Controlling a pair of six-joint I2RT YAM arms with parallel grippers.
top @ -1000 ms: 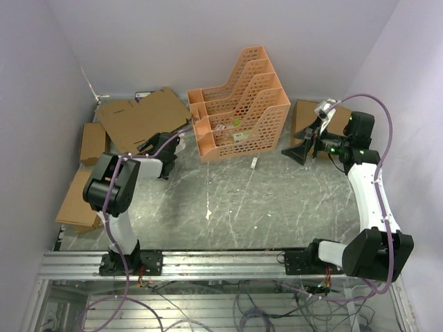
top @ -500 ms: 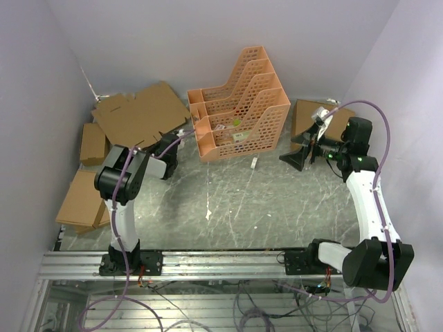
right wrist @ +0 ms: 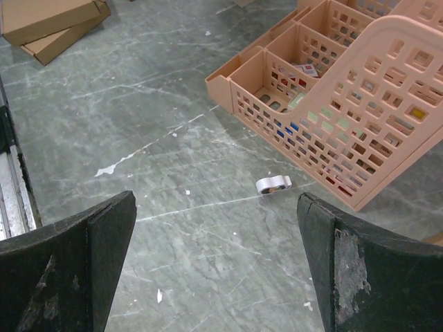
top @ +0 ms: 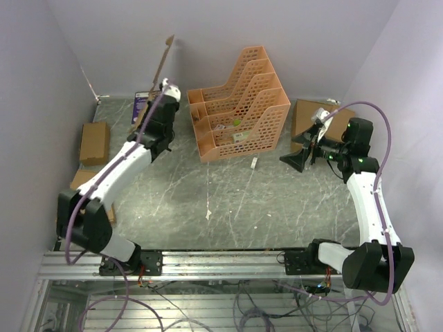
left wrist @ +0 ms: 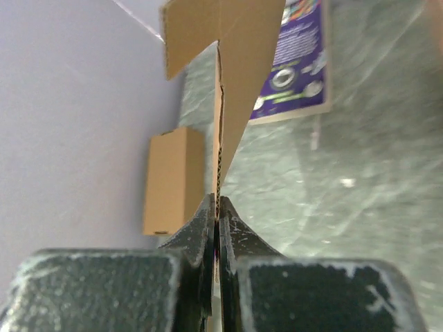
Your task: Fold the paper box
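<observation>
Brown cardboard paper box [left wrist: 235, 55] held upright | left gripper [left wrist: 217, 216] clamped on its edge | right gripper [right wrist: 214, 207] spread wide, empty, near orange rack [right wrist: 325, 111]

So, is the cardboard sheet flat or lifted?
Lifted: the left gripper is shut on the paper box, holding it upright in the air.

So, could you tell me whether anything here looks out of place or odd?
Two things. The cardboard sheet stands on edge in the air at the back left, pinched in the left gripper. A small white piece lies loose on the table in front of the orange rack.
</observation>
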